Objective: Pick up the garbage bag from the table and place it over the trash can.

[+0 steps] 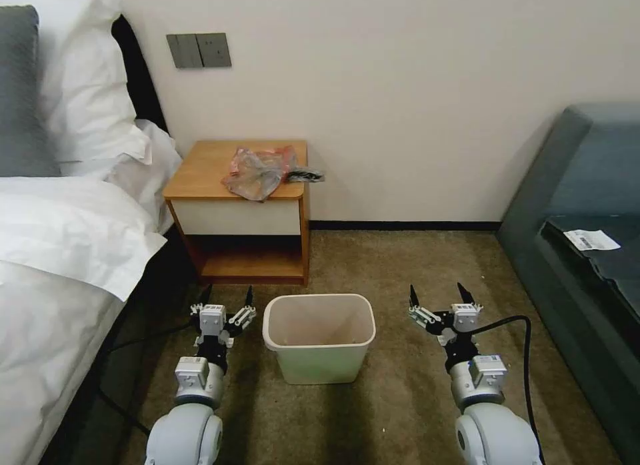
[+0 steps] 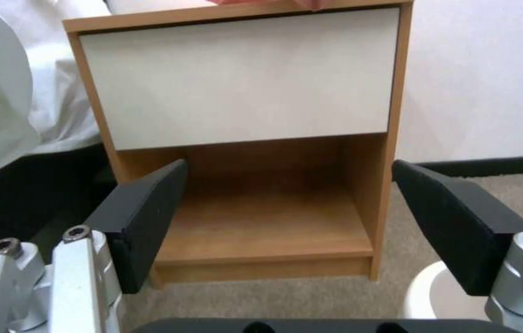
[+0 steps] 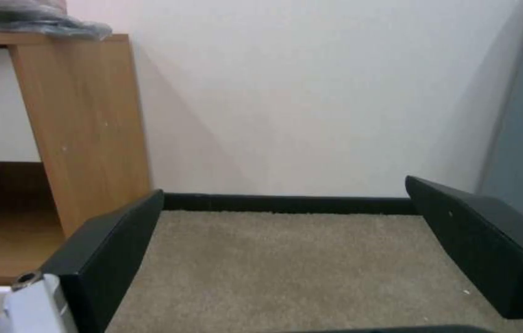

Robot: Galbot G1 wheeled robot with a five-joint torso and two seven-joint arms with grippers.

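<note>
Up on the wooden nightstand (image 1: pixel 207 168), the crumpled garbage bag (image 1: pixel 259 171) lies on the top's right half, reaching to the front edge, its red-pink band showing and a dark twisted end trailing past the nightstand's right edge. On the carpet just in front of the nightstand stands the cream trash can (image 1: pixel 319 338), upright. The left gripper (image 1: pixel 227 300) hovers low beside the trash can, facing the nightstand's open shelf, fingers spread wide and holding nothing. The right gripper (image 1: pixel 437 295) hangs on the trash can's other side, a little farther from it, likewise wide open and empty.
</note>
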